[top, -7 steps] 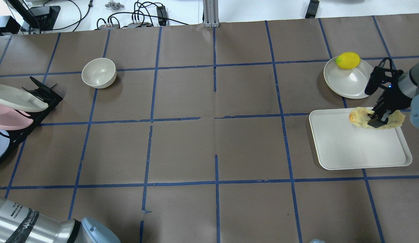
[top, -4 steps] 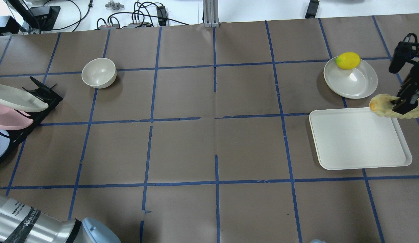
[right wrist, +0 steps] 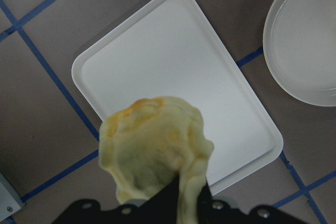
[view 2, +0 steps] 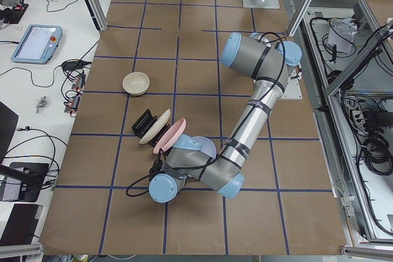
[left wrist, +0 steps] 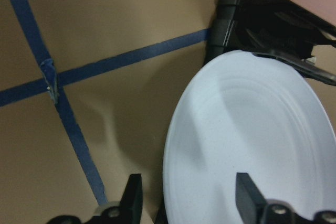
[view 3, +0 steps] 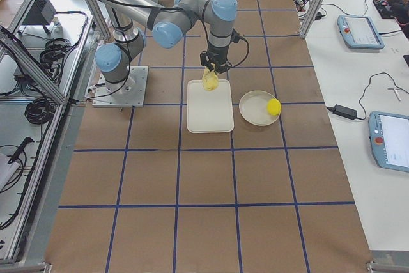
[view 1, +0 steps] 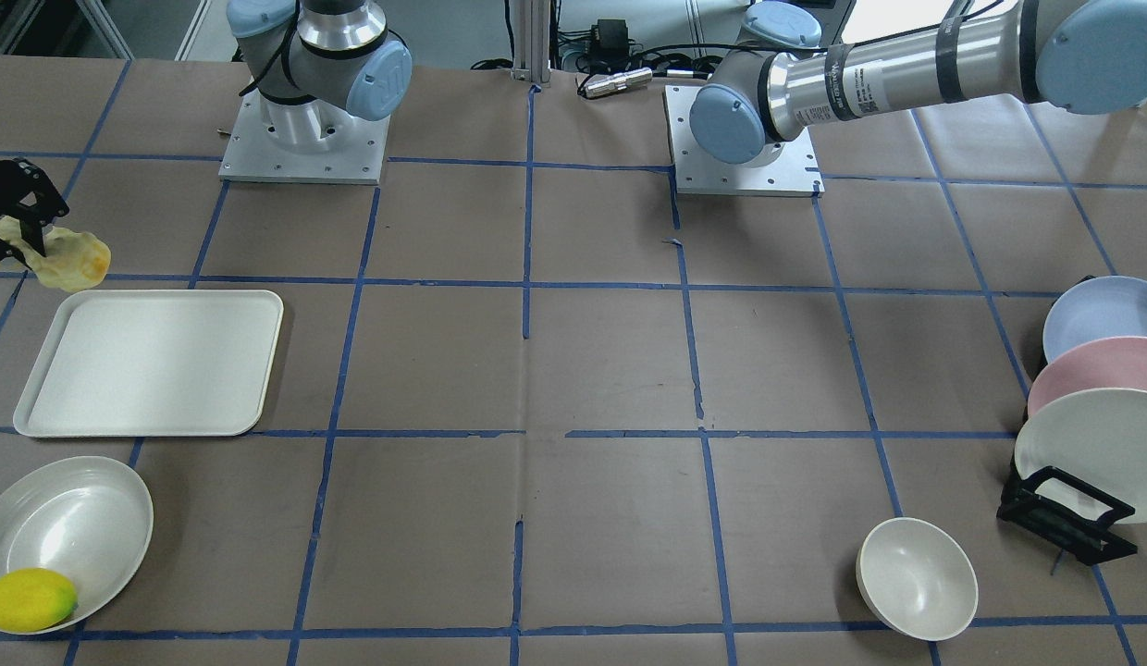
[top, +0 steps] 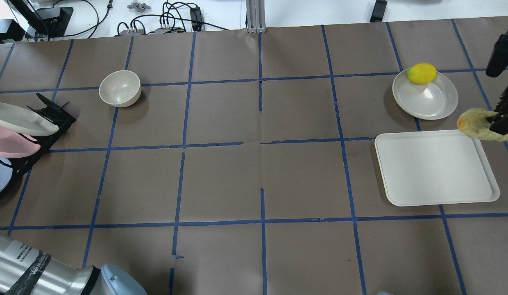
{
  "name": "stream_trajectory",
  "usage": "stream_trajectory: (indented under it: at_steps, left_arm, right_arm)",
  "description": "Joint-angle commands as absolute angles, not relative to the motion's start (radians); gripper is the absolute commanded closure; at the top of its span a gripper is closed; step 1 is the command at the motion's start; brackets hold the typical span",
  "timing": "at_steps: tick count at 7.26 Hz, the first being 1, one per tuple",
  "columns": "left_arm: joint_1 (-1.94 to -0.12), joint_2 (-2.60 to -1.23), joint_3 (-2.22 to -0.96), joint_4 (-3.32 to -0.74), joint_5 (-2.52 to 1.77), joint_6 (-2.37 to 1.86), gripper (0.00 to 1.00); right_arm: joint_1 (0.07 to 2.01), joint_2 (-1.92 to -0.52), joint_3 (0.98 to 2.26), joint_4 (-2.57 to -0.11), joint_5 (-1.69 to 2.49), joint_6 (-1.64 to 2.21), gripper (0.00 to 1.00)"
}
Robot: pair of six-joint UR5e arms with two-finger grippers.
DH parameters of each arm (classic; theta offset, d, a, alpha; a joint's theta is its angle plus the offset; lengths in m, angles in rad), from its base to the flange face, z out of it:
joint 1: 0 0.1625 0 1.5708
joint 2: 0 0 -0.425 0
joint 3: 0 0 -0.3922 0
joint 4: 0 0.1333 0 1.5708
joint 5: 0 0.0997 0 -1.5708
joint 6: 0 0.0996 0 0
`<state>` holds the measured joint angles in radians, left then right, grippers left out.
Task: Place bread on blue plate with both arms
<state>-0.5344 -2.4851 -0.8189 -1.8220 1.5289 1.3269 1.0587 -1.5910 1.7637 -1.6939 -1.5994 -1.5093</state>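
Observation:
My right gripper [top: 499, 122] is shut on the bread [top: 475, 123], a pale-yellow roll with an orange end. It holds the bread in the air beyond the white tray's far right corner, as the front view [view 1: 69, 261] and the right wrist view [right wrist: 152, 156] also show. The blue plate [left wrist: 252, 145] stands in a black rack at the table's left end [view 1: 1101, 314]. My left gripper [left wrist: 189, 198] is open. One finger is over the plate, the other over the paper, and the plate's rim lies between them.
A white tray [top: 436, 172] lies bare at the right. Behind it a white plate [top: 426, 100] holds a lemon [top: 421, 73]. A cream bowl [top: 119, 88] sits at the back left. The black rack [top: 53, 114] also holds a pink plate [top: 10, 143] and a white plate [top: 20, 119].
My right gripper has lifted the bread off the tray and carried it up and toward the table's right edge. The left arm has shifted only slightly.

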Motion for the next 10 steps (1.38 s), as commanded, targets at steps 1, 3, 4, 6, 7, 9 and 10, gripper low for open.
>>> stream_trajectory:
  at_steps: [1, 3, 4, 6, 7, 9, 10]
  left_arm:
    - [-0.537, -2.484, -0.818, -1.821, 1.531, 1.327, 0.63]
    - [-0.541, -2.488, -0.818, -1.821, 1.532, 1.327, 0.65]
    - [-0.541, -2.493, -0.818, -1.818, 1.537, 1.327, 0.64]
    - [-0.538, -2.496, -0.818, -1.815, 1.54, 1.325, 0.58]
    - [-0.538, -2.496, -0.818, -1.813, 1.54, 1.325, 0.58]
    - [-0.537, -2.499, -0.819, -1.815, 1.549, 1.325, 0.58]
    - [-0.538, -2.511, -0.818, -1.812, 1.578, 1.325, 0.59]
  right_arm:
    - [1.071, -1.6, 1.763, -1.678, -1.598, -1.512, 0.95]
    - [1.069, -1.6, 1.761, -1.68, -1.598, -1.511, 0.95]
    - [1.069, -1.6, 1.761, -1.681, -1.598, -1.509, 0.95]
    - [1.069, -1.598, 1.763, -1.684, -1.597, -1.509, 0.95]
    - [1.069, -1.598, 1.763, -1.683, -1.598, -1.509, 0.94]
    - [1.069, -1.597, 1.764, -1.683, -1.598, -1.511, 0.93]
    - [1.069, -1.597, 1.763, -1.683, -1.598, -1.511, 0.93]
